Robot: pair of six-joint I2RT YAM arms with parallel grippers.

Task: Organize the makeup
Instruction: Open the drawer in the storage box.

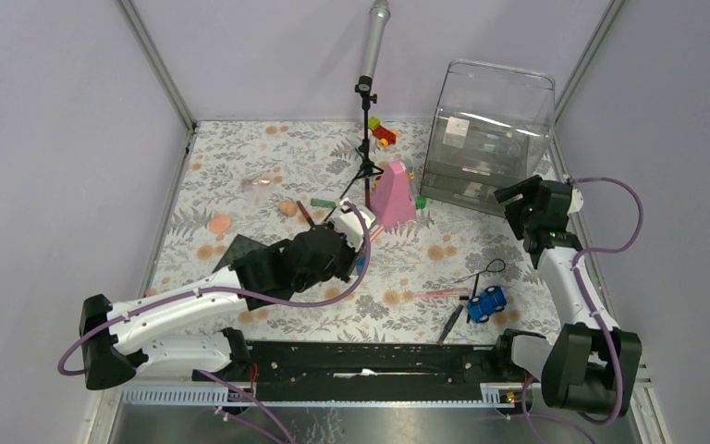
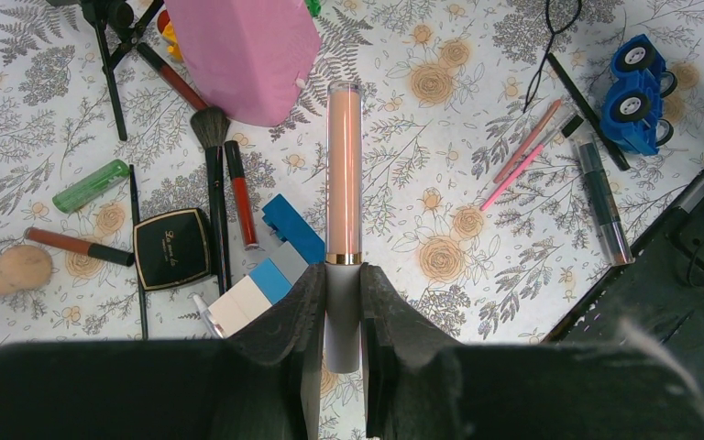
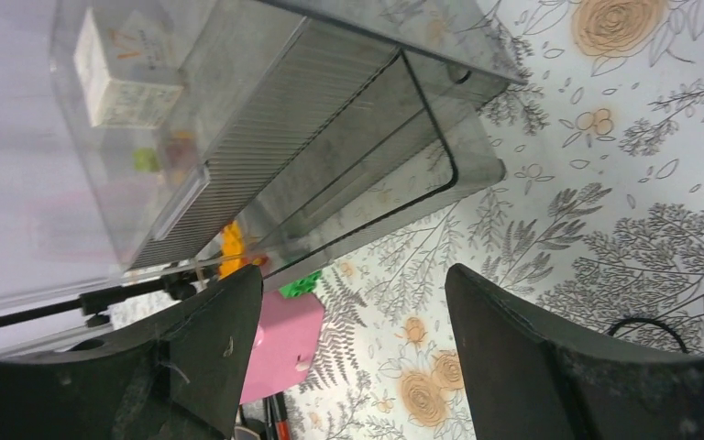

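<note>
Left gripper [image 2: 344,275] clamping peach tube [image 2: 344,165], cap end visible between fingers [image 2: 289,316]

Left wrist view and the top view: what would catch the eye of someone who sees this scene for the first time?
First, the left hand shut on a slim peach tube, held above the scattered makeup near the middle. Then the tall clear organizer at the far right corner, with the open right hand close by its near edge. A pink cone-shaped object stands between them.
</note>
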